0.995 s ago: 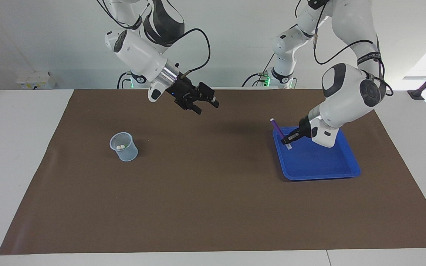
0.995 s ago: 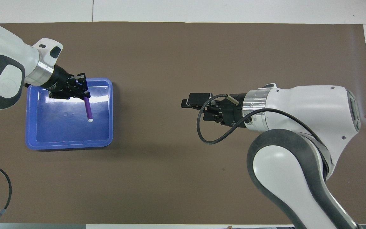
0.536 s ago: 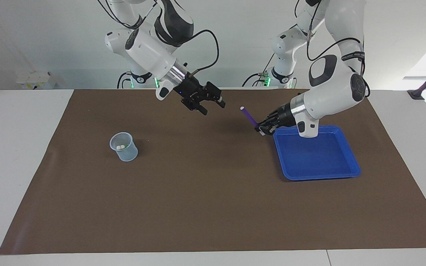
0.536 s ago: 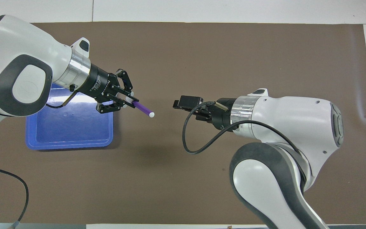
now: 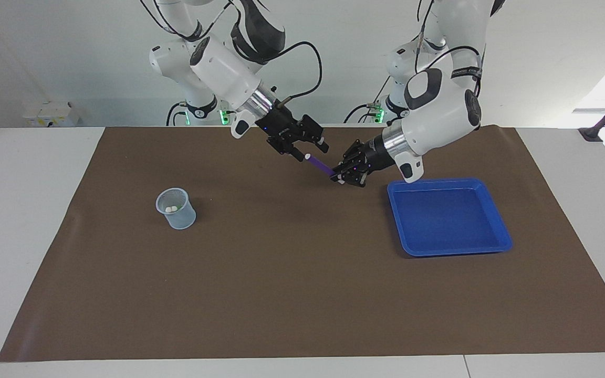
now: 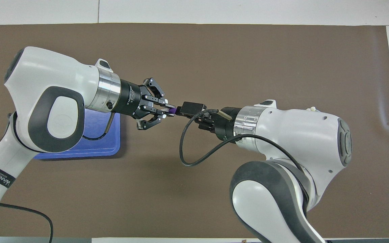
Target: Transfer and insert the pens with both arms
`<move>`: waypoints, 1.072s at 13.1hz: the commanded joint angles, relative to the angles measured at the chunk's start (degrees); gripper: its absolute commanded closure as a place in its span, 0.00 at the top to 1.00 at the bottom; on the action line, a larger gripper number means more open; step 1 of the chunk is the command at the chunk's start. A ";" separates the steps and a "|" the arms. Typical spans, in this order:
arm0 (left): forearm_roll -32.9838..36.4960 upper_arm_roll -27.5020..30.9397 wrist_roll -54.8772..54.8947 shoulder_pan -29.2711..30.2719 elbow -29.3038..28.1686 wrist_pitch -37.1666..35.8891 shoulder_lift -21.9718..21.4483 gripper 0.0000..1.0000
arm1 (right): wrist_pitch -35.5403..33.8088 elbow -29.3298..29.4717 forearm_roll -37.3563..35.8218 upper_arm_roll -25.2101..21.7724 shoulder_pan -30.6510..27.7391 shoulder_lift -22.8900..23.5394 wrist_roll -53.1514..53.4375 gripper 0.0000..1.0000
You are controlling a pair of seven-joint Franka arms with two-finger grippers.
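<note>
the purple pen [image 5: 319, 164] is slim, its pale cap tip pointing up at the right gripper [image 5: 302, 150]. the left gripper [image 5: 342, 176] pinches its lower end above the brown mat [image 5: 281, 273]; the right gripper's fingers are spread around the tip. a blue tray [image 5: 497, 239] and mesh cup [image 5: 176, 209] sit well apart.

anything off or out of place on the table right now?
Nothing stands out. The left gripper holds the purple pen in the air over the mat, its pale cap at the open right gripper. The blue tray lies flat; the mesh cup stands upright.
</note>
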 commanded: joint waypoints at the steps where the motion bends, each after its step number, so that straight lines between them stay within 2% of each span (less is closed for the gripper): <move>1: -2.93 0.58 -0.63 1.76 -4.36 1.38 -6.58 0.00 | 0.44 0.06 1.14 0.23 -0.53 0.20 -0.45 0.91; 4: -2.93 0.58 -0.46 1.41 -6.82 3.66 -8.86 0.00 | 0.26 0.94 1.14 0.23 -0.79 0.55 -0.28 0.74; 12: -3.02 0.49 0.24 1.14 -6.73 3.93 -8.86 0.00 | 0.26 2.09 1.14 0.23 -0.70 1.17 -0.01 0.59; 13: -3.02 0.49 0.16 1.23 -6.73 3.93 -8.86 0.00 | 0.35 2.09 1.14 0.23 -0.70 1.17 -0.01 0.54; 14: -3.02 0.49 0.24 1.23 -6.73 3.93 -8.86 0.00 | 0.35 2.09 1.14 0.23 -0.62 1.17 -0.01 0.39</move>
